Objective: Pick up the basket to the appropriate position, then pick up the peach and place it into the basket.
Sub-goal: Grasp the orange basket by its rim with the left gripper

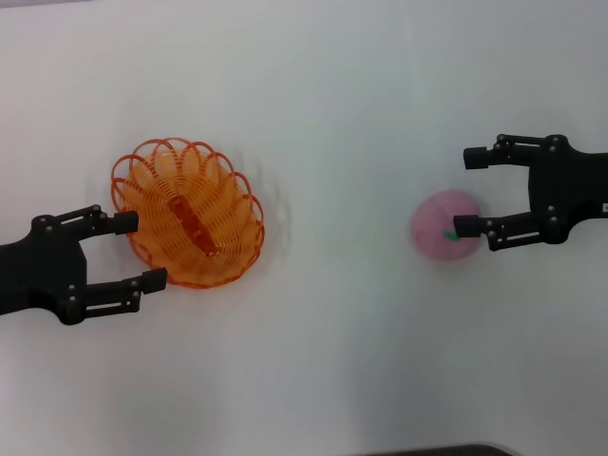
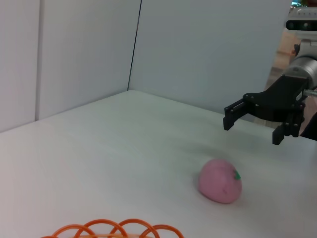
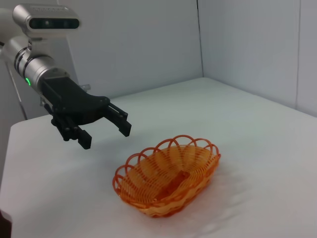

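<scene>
The orange wire basket (image 1: pixel 190 214) sits on the white table at the left; it also shows in the right wrist view (image 3: pixel 168 181), and its rim shows in the left wrist view (image 2: pixel 119 229). My left gripper (image 1: pixel 142 250) is open and empty just left of the basket's rim; in the right wrist view it (image 3: pixel 106 136) hovers beside the basket, apart from it. The pink peach (image 1: pixel 445 226) with a green mark lies at the right. My right gripper (image 1: pixel 465 192) is open and empty beside it; in the left wrist view it (image 2: pixel 252 130) hangs above and behind the peach (image 2: pixel 220 181).
The white table (image 1: pixel 323 361) extends between the basket and the peach. Pale walls stand behind it in the wrist views (image 2: pixel 198 49). A dark edge (image 1: pixel 446 450) shows at the table's front.
</scene>
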Motion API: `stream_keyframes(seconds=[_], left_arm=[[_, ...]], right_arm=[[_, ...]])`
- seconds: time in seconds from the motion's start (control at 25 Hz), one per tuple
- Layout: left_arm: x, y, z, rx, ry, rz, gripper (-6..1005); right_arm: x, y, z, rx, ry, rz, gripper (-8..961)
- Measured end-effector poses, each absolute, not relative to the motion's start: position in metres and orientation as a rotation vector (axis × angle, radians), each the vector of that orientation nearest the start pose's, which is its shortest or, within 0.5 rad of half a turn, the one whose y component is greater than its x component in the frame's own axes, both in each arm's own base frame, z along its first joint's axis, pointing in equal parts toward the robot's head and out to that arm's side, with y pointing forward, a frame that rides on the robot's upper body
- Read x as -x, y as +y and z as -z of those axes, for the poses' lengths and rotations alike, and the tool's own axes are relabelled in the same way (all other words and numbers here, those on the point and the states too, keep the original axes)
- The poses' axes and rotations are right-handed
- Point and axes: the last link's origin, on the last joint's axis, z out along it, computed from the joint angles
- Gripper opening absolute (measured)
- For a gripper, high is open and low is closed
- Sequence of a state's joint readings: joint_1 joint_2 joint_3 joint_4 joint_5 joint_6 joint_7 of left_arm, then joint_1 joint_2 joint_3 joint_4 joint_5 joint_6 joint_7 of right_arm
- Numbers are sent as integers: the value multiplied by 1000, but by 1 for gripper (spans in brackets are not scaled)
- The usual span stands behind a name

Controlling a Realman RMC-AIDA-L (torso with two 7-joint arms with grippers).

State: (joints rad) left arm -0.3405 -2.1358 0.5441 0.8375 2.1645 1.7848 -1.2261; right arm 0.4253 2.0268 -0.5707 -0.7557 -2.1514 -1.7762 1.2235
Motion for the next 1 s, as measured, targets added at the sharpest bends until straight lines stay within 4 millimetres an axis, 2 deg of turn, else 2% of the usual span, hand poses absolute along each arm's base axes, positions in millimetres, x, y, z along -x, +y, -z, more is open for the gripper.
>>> stream_keyframes(seconds=[0.56,0.68,0.84,1.0], left_arm=[[304,256,-14,2767,-543,638,816],[303,258,-17,2750,-588,643,814],[291,274,-36,2721,-727,634,803],[266,298,-57,2679,-899,577,769]], right_arm=[[-293,293,-36,2845,416,-569,942],[-292,293,-36,2845,415,-569,941],[-294,296,-34,2838,418,-545,941],[-292,296,-34,2841,416,-550,941]])
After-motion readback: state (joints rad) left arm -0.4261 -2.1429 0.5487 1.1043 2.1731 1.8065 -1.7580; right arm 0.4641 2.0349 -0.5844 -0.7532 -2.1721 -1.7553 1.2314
